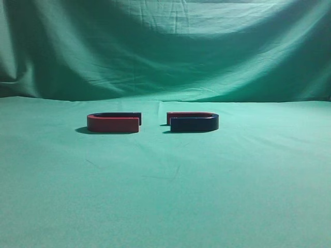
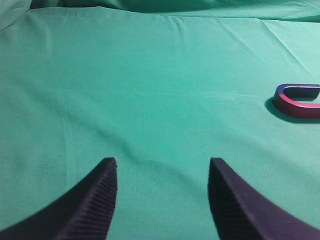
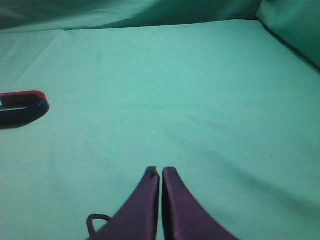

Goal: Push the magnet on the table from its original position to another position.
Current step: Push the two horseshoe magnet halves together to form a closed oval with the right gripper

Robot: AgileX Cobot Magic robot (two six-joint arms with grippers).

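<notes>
The magnet (image 1: 194, 123), U-shaped with a dark navy outer side and a red far arm, lies flat on the table (image 1: 165, 196) right of centre in the exterior view. It also shows at the left edge of the right wrist view (image 3: 22, 107). My right gripper (image 3: 161, 172) is shut and empty, hovering over bare cloth well to the right of the magnet. My left gripper (image 2: 162, 165) is open and empty over bare cloth. Neither gripper shows in the exterior view.
A second U-shaped magnet (image 1: 114, 123) showing its red side lies left of centre, its open end facing the task magnet across a small gap; it also shows at the right edge of the left wrist view (image 2: 299, 100). A green backdrop (image 1: 165, 46) hangs behind.
</notes>
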